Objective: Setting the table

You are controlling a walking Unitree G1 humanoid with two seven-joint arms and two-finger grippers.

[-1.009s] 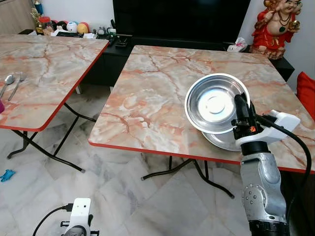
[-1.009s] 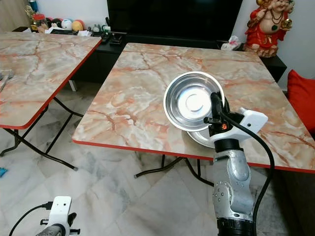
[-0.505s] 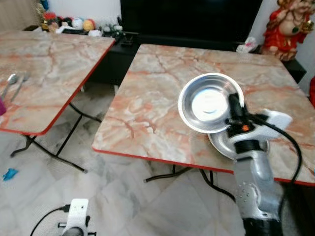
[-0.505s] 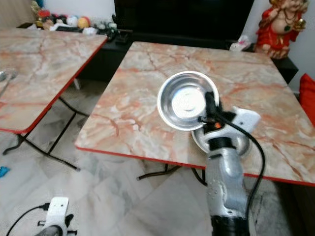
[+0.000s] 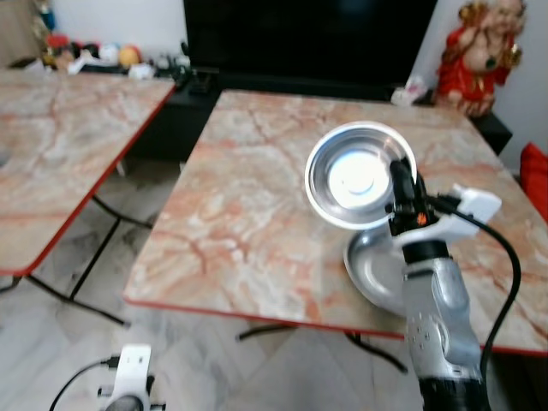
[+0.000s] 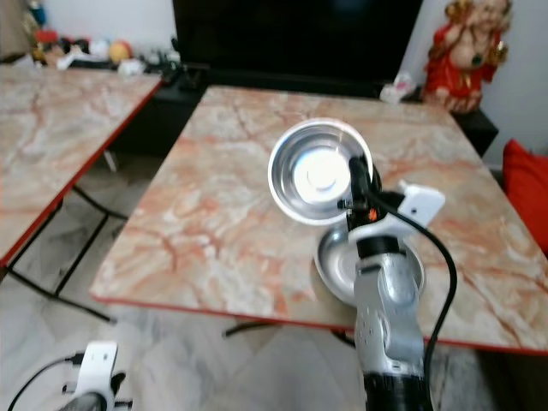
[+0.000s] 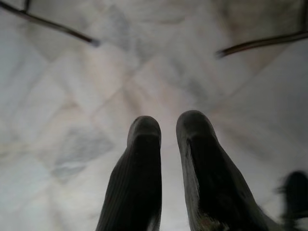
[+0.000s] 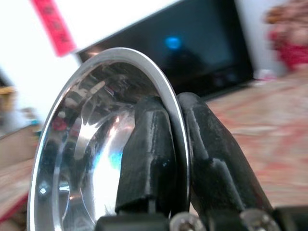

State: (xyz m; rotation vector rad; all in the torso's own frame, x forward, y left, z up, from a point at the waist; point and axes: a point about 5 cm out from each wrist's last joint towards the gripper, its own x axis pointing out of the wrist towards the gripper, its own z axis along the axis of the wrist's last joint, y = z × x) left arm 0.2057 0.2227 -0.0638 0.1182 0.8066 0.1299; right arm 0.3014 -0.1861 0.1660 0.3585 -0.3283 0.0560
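Your right gripper (image 8: 175,144) is clamped on the rim of a steel bowl (image 5: 355,184), one finger inside and one outside, holding it tilted up above the marble bench (image 5: 257,214). Just below the gripper, a second steel dish (image 5: 377,270) sits on the bench (near its front edge). Your left gripper (image 7: 166,134) hangs over the tiled floor (image 7: 72,96), fingers nearly together, holding nothing.

— Light ok? We see bright, even room light, w/ white glare in the steel bowl (image 5: 358,175).
— Sharpness? We get motion blur in both eye views; the wrist views' backgrounds are soft; the floor (image 7: 72,96) looks washed out.
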